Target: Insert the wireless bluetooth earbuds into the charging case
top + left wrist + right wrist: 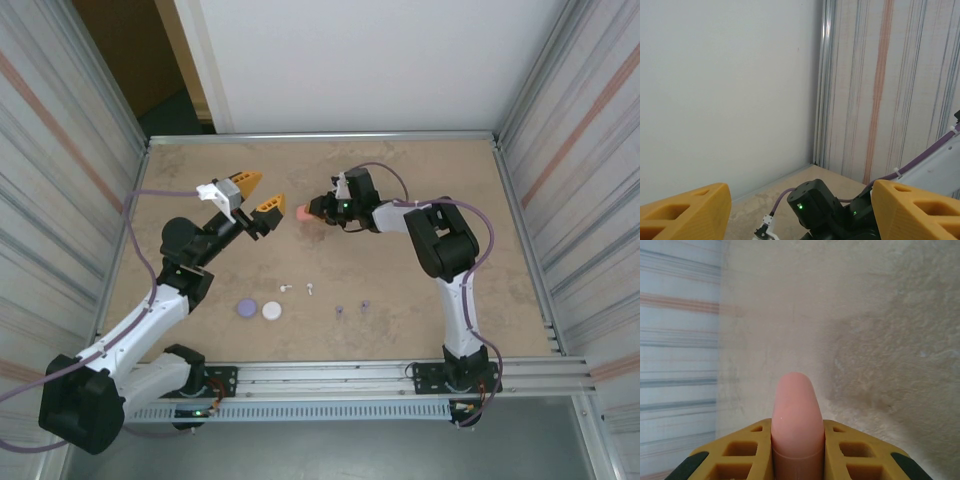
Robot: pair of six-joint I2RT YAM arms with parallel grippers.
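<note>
A white round plastic charging case [271,311] was seen lying flat on the beige table [420,190], and all places here are given from it. Just beside it on its left a purple round plastic charging case [245,309] was laid; whether the two touched could not be told. Whether any writing stood on them could not be told either, as they were too small.

Two tiny white stemmed earbuds [285,287] were found near the white case, a little toward the far wall, apart from each other. Two tiny purple stemmed earbuds [340,311] were placed to its right, near it, also on the bare table and outside every case.

Well beyond the white case and somewhat to its right, a pink rounded plastic charging case [303,211] was held by the right gripper [313,211]. In the right wrist view the pink case [796,415] was seen pressed between the two yellow fingers [737,452] of the right gripper [796,429], with its rounded end standing out past the tips. Whether it touched the table could not be told.

The left gripper [258,193] was placed well beyond the white case too, just left of the pink one. In the left wrist view its claw [800,200] was spread wide, with nothing held between the yellow fingers [685,207].
</note>
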